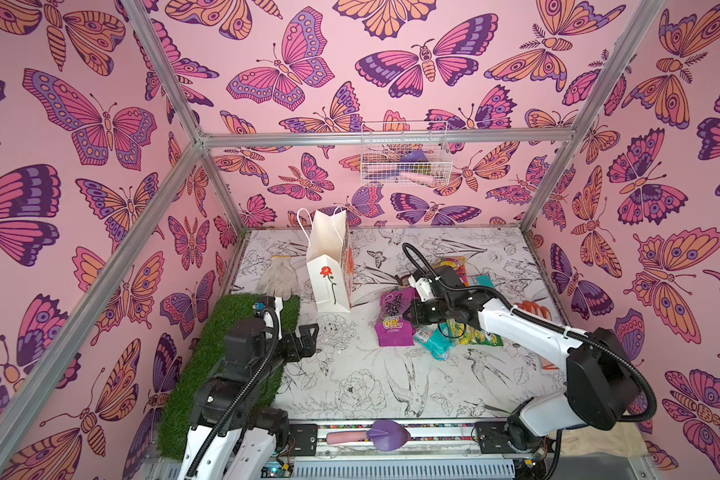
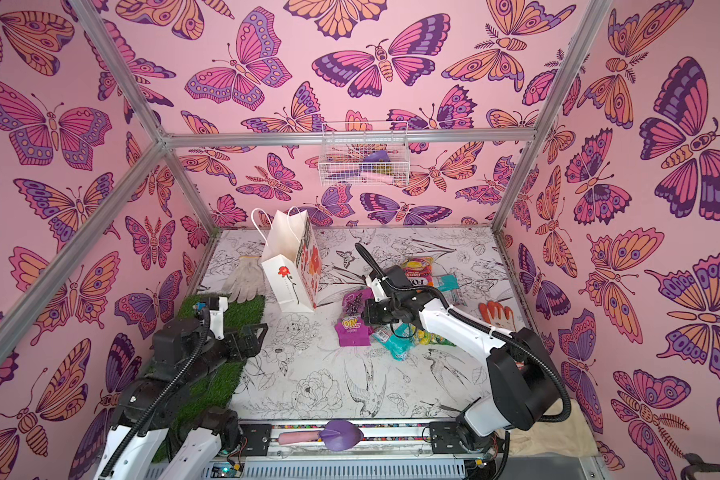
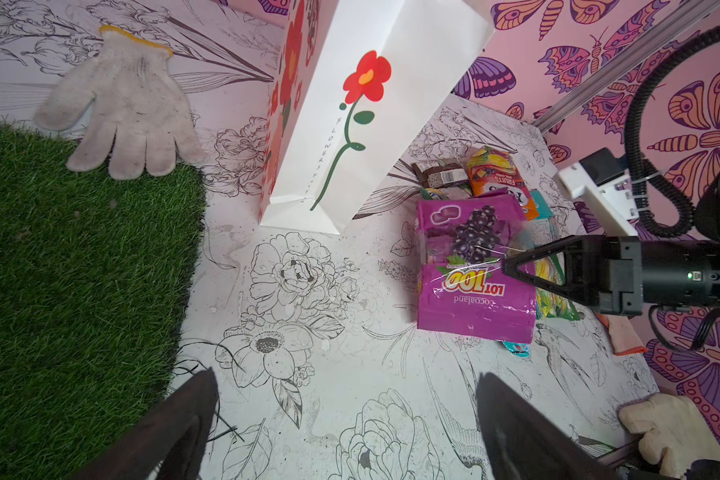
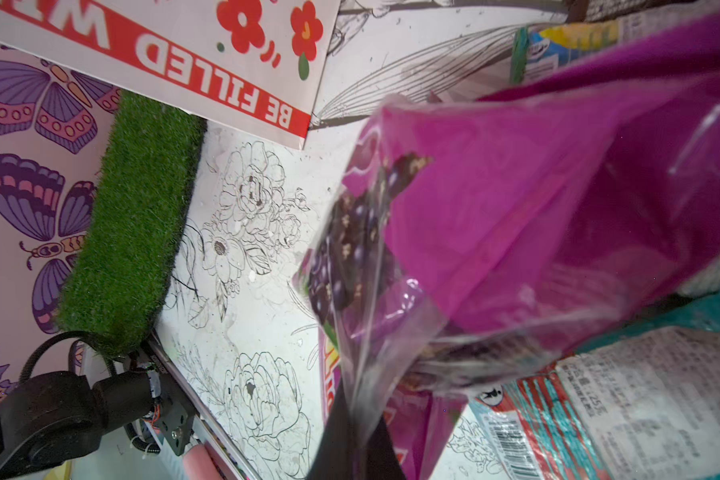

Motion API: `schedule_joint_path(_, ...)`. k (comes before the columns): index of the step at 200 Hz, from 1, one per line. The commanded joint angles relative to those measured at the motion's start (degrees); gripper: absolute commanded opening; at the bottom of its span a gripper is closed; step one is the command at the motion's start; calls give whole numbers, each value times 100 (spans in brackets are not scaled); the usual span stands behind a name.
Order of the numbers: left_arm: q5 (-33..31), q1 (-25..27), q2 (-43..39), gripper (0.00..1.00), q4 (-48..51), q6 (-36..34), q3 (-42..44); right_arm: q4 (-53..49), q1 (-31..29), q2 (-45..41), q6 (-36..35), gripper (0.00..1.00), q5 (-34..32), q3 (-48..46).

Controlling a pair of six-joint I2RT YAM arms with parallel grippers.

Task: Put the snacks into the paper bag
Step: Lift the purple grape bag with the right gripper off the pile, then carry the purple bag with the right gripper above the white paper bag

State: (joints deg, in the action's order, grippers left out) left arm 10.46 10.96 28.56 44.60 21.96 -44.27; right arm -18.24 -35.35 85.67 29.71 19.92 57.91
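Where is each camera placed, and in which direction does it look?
Top views: high in front, looking down over the table toward the back wall; left arm and right arm show.
Left wrist: on the left arm, low, facing the paper bag and purple pack; own open jaws show, also the right arm's jaws shut on the pack.
Right wrist: on the right arm, close to the purple pack, facing the grass mat; both own jaws show, shut.
Shared: both wrist views show the bag and pack.
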Motion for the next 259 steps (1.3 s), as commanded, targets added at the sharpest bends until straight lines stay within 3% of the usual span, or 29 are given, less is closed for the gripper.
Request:
schedule_joint_path(1, -96, 32, -68, 99, -81, 19, 84, 137, -29, -276, -21, 0, 84, 547)
schedule_joint_path(153, -132, 35, -175, 99, -82, 22, 89, -1092, -297, -415, -1030, 0, -540, 2981)
schedule_joint_path(259, -132, 30, -144, 99, -70, 27, 90, -2005, -1093, 701, -2152, 0, -1351, 6033)
